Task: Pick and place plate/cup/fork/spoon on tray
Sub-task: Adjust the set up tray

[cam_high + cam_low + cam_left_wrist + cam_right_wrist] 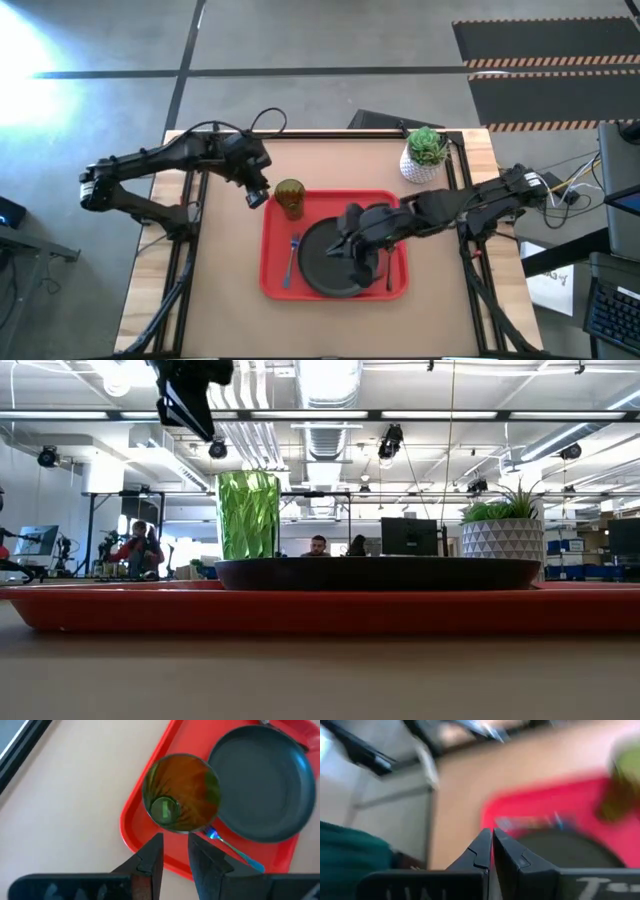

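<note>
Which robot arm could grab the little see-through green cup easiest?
Left. The left gripper hangs beside the cup at the red plastic tray's corner, fingers apart. The right gripper is over the round black plate, shut.

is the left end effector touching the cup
Apart. The left wrist view shows the left end effector above the cup, tray showing between.

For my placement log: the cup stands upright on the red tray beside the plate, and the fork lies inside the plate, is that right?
Not quite: the fork lies on the tray beside the plate, not inside it, as the high view shows. The cup does stand upright on the tray next to the plate.
</note>
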You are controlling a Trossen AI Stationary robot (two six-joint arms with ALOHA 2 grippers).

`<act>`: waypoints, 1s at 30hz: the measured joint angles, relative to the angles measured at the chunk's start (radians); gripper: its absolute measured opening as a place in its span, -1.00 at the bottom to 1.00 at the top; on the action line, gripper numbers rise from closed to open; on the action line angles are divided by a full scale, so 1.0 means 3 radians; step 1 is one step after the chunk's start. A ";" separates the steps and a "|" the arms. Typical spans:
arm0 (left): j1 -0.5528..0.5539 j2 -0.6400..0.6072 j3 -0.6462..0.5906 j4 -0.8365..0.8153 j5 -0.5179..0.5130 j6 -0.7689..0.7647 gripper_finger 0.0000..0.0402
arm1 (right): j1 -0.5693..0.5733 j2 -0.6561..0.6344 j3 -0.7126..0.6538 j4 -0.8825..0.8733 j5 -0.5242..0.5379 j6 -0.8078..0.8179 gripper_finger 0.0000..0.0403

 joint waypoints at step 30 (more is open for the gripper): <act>-0.0221 -0.0684 -0.0054 0.0048 -0.0099 -0.0182 -0.79 | -0.0047 0.1773 -0.0006 -0.0773 -0.0332 0.0953 -0.96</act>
